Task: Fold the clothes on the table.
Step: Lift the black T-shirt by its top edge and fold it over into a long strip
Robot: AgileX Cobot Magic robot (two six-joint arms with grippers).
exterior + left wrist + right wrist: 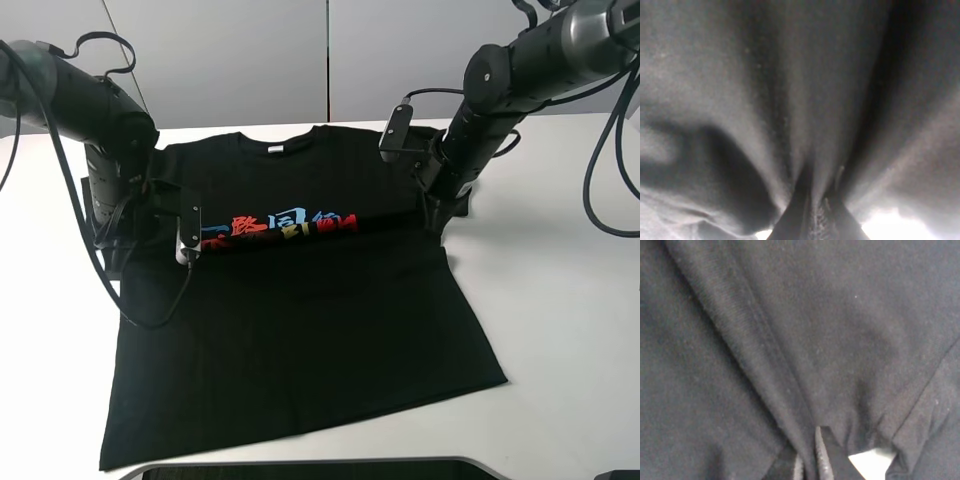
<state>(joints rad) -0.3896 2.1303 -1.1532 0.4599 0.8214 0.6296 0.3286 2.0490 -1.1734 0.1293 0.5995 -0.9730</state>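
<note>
The black T-shirt (300, 330) lies flat on the white table (560, 300), collar at the far side. A raised crease runs across the chest through the red, blue and yellow print (285, 228). My left gripper (138, 243) is shut on the shirt's left side near the sleeve. In the left wrist view the fingertips (812, 217) pinch bunched black cloth (790, 100). My right gripper (437, 215) is shut on the shirt's right side near the other sleeve. In the right wrist view the cloth (790, 340) gathers into the closed tips (815, 460).
Bare white tabletop lies left, right and in front of the shirt. A dark rounded edge (300, 470) runs along the near side of the table. Grey wall panels (250, 60) stand behind. Cables (610, 170) hang from the right arm.
</note>
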